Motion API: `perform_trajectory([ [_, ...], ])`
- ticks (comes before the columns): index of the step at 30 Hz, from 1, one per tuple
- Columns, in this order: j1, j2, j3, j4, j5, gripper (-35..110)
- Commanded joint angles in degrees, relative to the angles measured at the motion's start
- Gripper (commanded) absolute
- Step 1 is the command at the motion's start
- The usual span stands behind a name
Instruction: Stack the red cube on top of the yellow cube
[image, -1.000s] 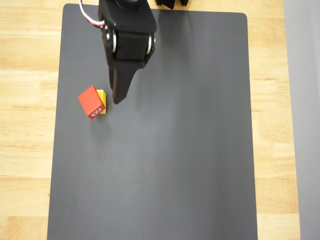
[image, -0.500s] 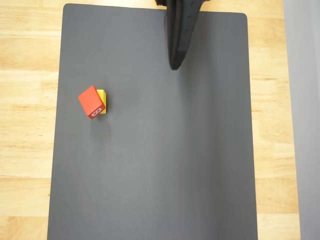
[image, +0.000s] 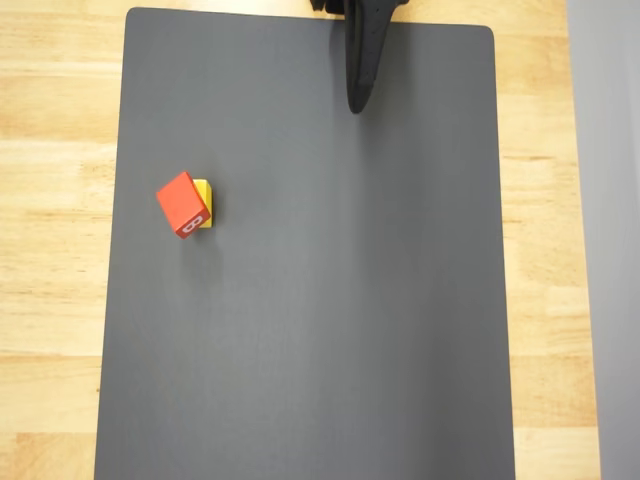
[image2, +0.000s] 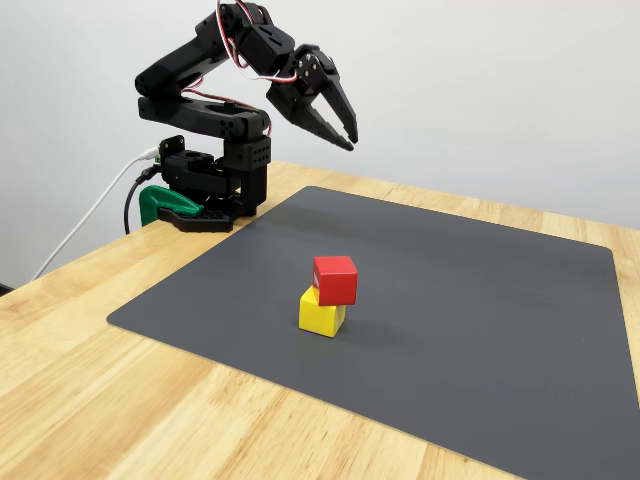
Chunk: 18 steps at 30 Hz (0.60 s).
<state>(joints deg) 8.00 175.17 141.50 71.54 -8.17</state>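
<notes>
From my seat the red cube (image2: 335, 279) sat on top of the yellow cube (image2: 321, 316), near the middle of the dark mat (image2: 480, 330) in the fixed view and toward the mat's left side in the overhead view. It was turned at an angle to the block below and shifted a little to one side, so a yellow strip (image: 204, 203) showed past its right edge from above. I judged the stack done, though not squarely seated.

The claw (image2: 349, 130) hung high in the air near the arm's base, well apart from both blocks and holding nothing. Its two fingers looked close together at the tips, but I could not tell whether they were fully shut.

Both blocks looked small, hard and light, with smooth faces, so I expected them to be stiff and somewhat slippery. If I had to square up the top one, I would take it by two opposite flat sides, with the claw turned to match its angle, and squeeze gently so the lower block did not get nudged.

From above, the red block hid most of the yellow one. A small white mark (image: 196, 220) showed on one red face, looking like an "8" or a "B". The arm was cut off at the top edge of the overhead view.
</notes>
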Motion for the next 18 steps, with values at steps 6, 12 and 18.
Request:
perform_trajectory([
  [6, 1.67, 4.92, 5.71, 2.29, -0.97, 0],
  [12, 2.81, 4.92, 8.17, 2.46, -0.53, 0],
  [18, 3.43, 4.92, 8.17, 2.46, 0.26, 0],
])
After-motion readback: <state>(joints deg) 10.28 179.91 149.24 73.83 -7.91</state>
